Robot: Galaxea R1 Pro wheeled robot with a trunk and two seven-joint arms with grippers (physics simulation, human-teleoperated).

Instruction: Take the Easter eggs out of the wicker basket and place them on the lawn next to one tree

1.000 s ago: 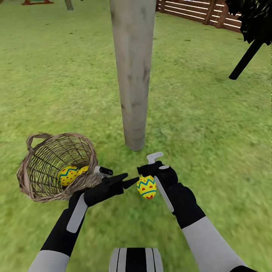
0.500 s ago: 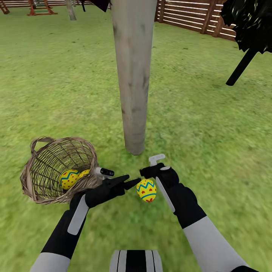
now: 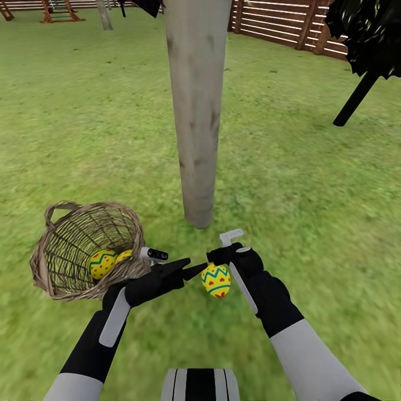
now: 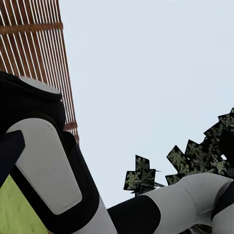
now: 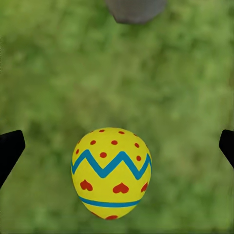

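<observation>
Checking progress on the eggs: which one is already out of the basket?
The zigzag-banded egg beside the right gripper, on the lawn near the tree trunk. The other two eggs sit inside the wicker basket.

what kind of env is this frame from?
Looks like a simulated fenced garden: mottled lawn, brown slatted wooden fence, pale tree trunk in the middle, and a play frame at the far edge.

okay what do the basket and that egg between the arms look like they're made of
Wicker basket: woven brown wicker, matte, with open gaps between strands. Egg: smooth, hard-looking yellow shell, likely painted, with crisp blue zigzags and red hearts and dots; the actual material is unclear.
</observation>
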